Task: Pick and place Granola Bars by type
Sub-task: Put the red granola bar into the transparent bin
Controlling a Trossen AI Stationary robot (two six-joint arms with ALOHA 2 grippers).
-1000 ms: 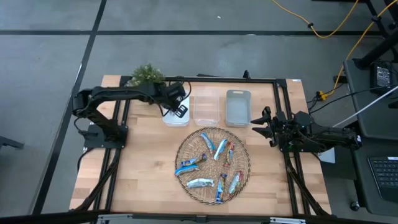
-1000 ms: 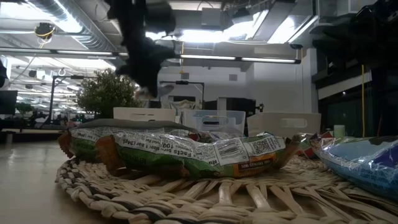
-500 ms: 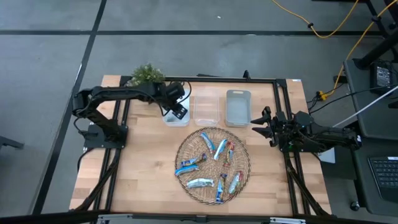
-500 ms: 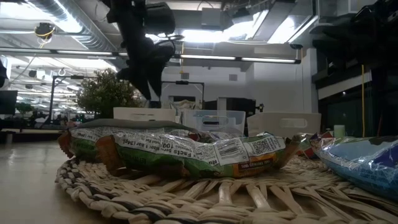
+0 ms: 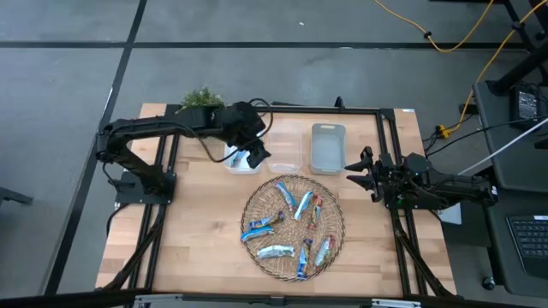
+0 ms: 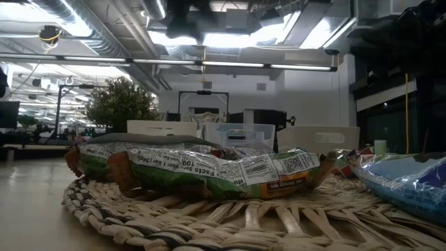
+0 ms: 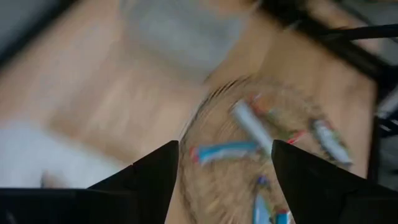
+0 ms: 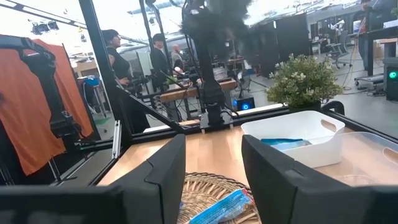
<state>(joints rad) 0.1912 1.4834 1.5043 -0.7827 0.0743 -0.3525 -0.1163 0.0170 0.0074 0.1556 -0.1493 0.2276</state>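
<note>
Granola Bars [image 5: 292, 227]: small wrapped bars in shiny foil, mostly blue and silver-white, a few with red or orange; in the low view the nearest wrapper is green and white with printed text and a barcode
Where they lie: most are scattered flat at all angles inside the wicker basket [image 5: 253, 202]; one blue bar lies in the white bin [image 8: 311, 149] (seen in the right wrist view)
Wicker basket: round, pale woven tray, sitting on the wooden table [image 5: 197, 231] toward its front middle, just in front of the row of bins
White bin: the leftmost of three in a row behind the basket, partly covered from above by the left arm
Clear bin [image 5: 285, 147]: middle of the row, see-through plastic; I cannot tell that anything is in it
Grey bin [image 5: 328, 147]: rightmost of the row, its floor looks bare
Left gripper [image 5: 255, 156]: over the near right corner of the white bin, toward the clear bin, fingers spread apart with nothing between them; its own camera looks down on the basket and bars
Right gripper [image 5: 360, 166]: raised well above the table at the table's right side, beside the grey bin, pointing toward the bins; fingers parted, gripping nothing
Plant [image 5: 199, 98]: small green bush at the table's back left corner
People: several stand in the room beyond the table, in the right wrist view
</note>
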